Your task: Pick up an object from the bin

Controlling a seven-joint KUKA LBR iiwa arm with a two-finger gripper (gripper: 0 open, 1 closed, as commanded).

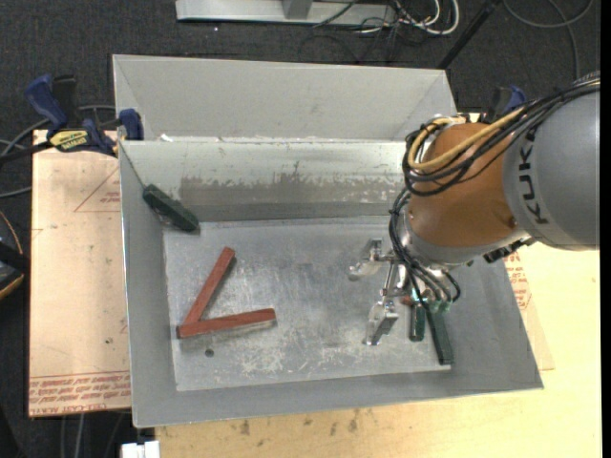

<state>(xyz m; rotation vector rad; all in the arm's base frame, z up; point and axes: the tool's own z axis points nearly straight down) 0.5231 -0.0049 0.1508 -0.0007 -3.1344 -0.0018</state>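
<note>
Dark green stick [437,337], slim and straight, lies by the bin's [286,375] front right corner, just beside the tool [368,300], whose fingers stand apart, gripping nothing. Two red-brown sticks [229,323] form a V front left; a dark bar [172,209] leans against the far-left wall.

Dark carpeted floor [57,27] lies all around, strewn with loose cables [410,3] near a grey stand base [277,8] (a pale worktop [382,437] edges the bottom).

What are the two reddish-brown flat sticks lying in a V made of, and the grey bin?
The reddish-brown flat sticks look like stained wood, matte and square-edged, though plastic is possible. The grey bin looks like bare sheet metal: dull sheen, scuffed floor.
</note>
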